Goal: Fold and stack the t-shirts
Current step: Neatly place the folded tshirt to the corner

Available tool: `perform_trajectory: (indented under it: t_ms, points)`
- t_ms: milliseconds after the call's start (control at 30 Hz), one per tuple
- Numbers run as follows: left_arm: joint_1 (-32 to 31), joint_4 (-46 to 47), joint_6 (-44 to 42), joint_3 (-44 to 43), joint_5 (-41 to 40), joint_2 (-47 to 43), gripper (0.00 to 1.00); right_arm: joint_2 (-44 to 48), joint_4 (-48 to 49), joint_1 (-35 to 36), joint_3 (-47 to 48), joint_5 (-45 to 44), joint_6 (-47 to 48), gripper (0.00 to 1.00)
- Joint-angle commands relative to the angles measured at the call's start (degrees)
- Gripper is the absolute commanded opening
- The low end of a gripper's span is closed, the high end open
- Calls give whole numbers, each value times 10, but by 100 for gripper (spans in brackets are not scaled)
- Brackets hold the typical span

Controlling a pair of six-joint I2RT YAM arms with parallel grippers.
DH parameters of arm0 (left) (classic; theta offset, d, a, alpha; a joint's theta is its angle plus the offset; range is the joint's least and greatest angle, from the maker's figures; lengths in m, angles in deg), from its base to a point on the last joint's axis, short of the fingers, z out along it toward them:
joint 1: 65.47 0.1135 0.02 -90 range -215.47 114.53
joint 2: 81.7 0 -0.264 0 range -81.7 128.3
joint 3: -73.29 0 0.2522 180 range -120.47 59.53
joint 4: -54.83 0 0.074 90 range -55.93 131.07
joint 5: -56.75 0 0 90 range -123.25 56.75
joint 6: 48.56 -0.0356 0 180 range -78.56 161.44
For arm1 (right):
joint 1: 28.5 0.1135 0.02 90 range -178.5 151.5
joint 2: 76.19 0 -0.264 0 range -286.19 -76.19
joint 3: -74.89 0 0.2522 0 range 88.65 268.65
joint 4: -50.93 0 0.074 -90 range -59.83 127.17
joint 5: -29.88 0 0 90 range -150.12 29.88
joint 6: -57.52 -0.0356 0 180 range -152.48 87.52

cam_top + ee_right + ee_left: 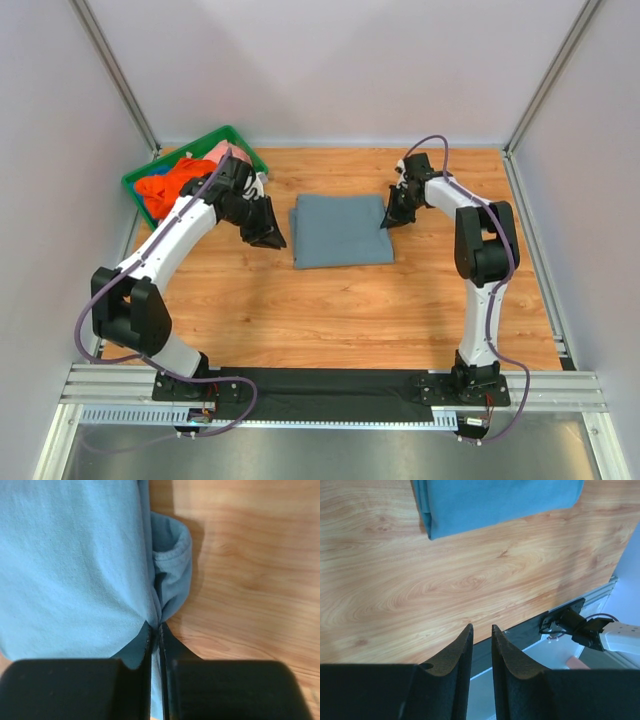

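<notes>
green bin [190, 142]: far left of the bench [330, 310]. Orange tee [165, 190] + pink tee [215, 153] are bunched inside, not folded yet.
left tool [481, 635] risk: fingers almost together w/ a slim gap and nothing in it. It's just beside the folded tee's left edge, but imo a sideways sweep would pass well above the fold.
left arm pose: reaches fwd and inward from its base, wrist angled down, tips high over bare wood between bin and tee.
grey-blue tee [340, 232]: mid bench, folded into a neat rectangle, lying flat.
right tool [156, 630] risk: looks clamped on the tee's right edge, fabric puckered at the tips. If it lifts or pulls back w/o letting go, prob drags the top layer and undoes the fold. The rolled bit of hem next to it could flop out too.
right arm pose: elbow high, forearm reaching back and inward, wrist tipped down onto the tee's far right edge.
</notes>
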Motion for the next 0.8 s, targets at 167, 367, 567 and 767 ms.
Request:
perform_trajectory:
  t_ms: [167, 367, 567, 767]
  points:
    - [-2, -10, 1, -28, 14, 13, 28, -13, -39, -68, 81, -105, 33, 0]
    - [-2, -18, 11, -43, 16, 21, 28, -43, -68, -117, 160, -162, 64, 0]
    - [-2, -37, 23, -73, 14, 37, 28, -102, -72, -174, 271, -181, 71, 0]
    - [-2, -45, 42, -101, 20, 57, 28, -162, -60, -214, 382, -222, 97, 0]
